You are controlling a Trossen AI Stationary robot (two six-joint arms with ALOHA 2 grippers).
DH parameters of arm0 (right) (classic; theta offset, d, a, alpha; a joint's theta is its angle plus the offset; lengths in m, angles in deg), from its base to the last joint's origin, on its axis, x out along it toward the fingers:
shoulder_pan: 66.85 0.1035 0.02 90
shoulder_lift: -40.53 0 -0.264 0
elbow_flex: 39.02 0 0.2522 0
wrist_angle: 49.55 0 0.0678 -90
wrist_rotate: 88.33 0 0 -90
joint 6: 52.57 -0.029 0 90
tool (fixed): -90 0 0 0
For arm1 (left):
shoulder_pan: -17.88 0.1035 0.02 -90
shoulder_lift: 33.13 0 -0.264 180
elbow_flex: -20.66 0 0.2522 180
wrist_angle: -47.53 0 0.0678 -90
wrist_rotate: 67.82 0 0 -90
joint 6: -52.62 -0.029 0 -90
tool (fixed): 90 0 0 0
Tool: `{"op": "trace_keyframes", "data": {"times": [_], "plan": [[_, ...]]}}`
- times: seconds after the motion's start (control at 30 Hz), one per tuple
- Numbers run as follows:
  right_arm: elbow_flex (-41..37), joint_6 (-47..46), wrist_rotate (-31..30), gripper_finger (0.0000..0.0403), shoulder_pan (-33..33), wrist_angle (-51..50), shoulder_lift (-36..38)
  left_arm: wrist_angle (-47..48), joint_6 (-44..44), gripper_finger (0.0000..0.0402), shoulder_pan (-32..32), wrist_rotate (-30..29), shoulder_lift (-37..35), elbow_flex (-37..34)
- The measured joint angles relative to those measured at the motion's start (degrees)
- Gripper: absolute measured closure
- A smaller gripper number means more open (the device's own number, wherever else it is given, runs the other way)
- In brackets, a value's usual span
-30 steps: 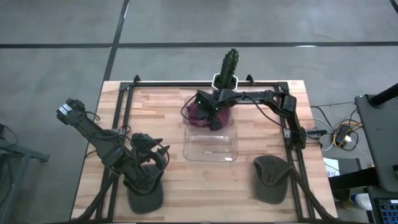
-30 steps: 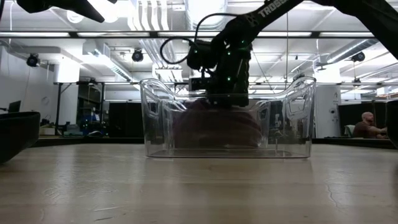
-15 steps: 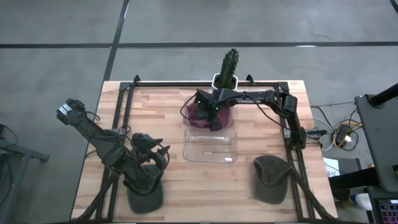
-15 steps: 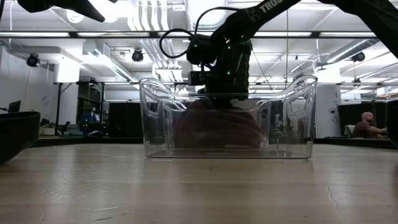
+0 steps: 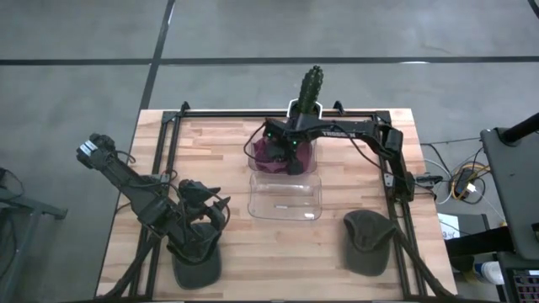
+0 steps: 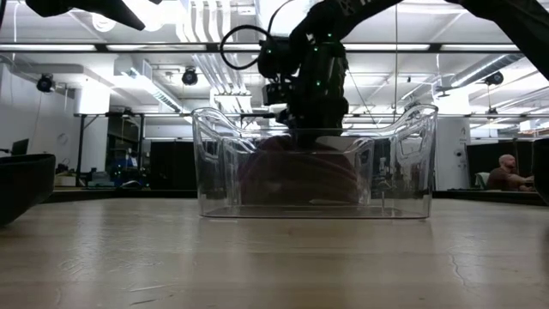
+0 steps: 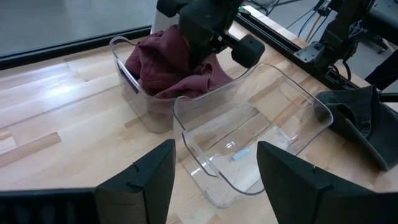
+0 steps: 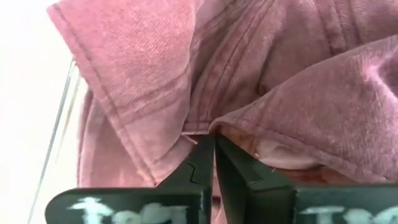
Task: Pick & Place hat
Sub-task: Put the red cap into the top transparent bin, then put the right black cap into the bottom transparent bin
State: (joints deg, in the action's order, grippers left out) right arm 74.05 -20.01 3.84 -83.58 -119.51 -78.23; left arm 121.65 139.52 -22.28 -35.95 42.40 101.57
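The wooden counter [image 5: 227, 143] carries a black frame along its edges, and both dark arms reach in over it. At its middle sit two clear plastic bins [image 5: 285, 195], open at the top; the near one is bare, while the far one holds a maroon hat [image 5: 271, 154]. In the left wrist view the maroon hat [image 7: 165, 62] lies crumpled in the far bin [image 7: 149, 109].

The right arm stretches from the counter's right edge across to the far bin, and the right hand [image 5: 289, 158] hangs just above the maroon hat. The right wrist view shows its two dark fingers [image 8: 199, 165] pressed together with almost no gap, their tips right at a fold of the maroon fabric [image 8: 149, 93]; whether any cloth is caught between them cannot be told.

The left arm waits at the near left corner, with the left hand [image 5: 195, 244] spread open over a dark olive hat [image 5: 197, 268]. A second dark olive hat [image 5: 367, 242] lies on the counter near the right corner, well apart from the bins. A green cactus [image 5: 310, 88] in a white pot stands at the far edge, just behind the bins.
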Motion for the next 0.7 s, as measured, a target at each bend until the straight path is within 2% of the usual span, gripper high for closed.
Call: {"op": "trace_keyframes", "data": {"times": [0.43, 0.7], "plan": [[10.22, -1.29, -0.98, 0.039, 0.16, -11.7, 0.18, -2.33, -3.21, 0.0184, 0.0, 0.0, 0.0, 0.0], [20.73, -8.34, -0.83, 0.039, 3.59, -30.11, 2.02, -2.8, -5.1, 0.0184, 0.02, 0.0, 0.0, 0.0]]}}
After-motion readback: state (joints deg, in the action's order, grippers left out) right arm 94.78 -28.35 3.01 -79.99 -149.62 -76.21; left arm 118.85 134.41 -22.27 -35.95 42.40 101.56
